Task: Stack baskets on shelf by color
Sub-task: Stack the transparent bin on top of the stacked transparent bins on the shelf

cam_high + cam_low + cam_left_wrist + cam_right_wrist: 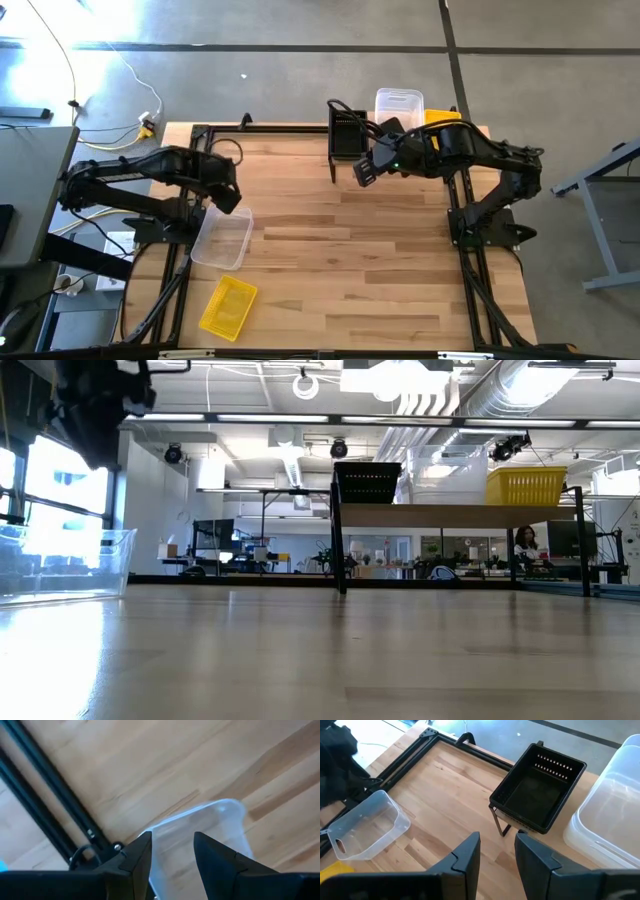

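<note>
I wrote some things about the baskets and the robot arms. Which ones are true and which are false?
1. A black basket sits on the shelf. True.
2. The yellow basket on the table is inside the clear tub on the table. False: it lies apart from the tub, nearer the table's front edge.
3. The left gripper is above the rim of that clear tub, with a gap between its fingers. True.
4. The right gripper is holding a yellow basket. False: nothing is between its fingers; it hangs in front of the shelf.
5. The shelf has only black baskets on it. False: a clear tub and a yellow basket are there too.
</note>
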Robot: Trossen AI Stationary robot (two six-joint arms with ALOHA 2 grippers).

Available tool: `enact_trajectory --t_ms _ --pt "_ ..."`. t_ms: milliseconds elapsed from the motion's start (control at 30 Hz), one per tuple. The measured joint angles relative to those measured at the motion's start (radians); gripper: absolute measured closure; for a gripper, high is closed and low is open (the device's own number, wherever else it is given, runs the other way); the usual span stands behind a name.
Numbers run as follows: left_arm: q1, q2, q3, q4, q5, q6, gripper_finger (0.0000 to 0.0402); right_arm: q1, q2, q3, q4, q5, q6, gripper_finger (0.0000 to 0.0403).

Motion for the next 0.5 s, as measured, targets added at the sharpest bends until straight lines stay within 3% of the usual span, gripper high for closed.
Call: enact_trajectory --t_ms 500 --pt "-0.067 0.001 -0.195 -0.01 0.005 -0.221 0.0266 0.0 0.0 0.0 0.0 0.001 -0.035 0.0295"
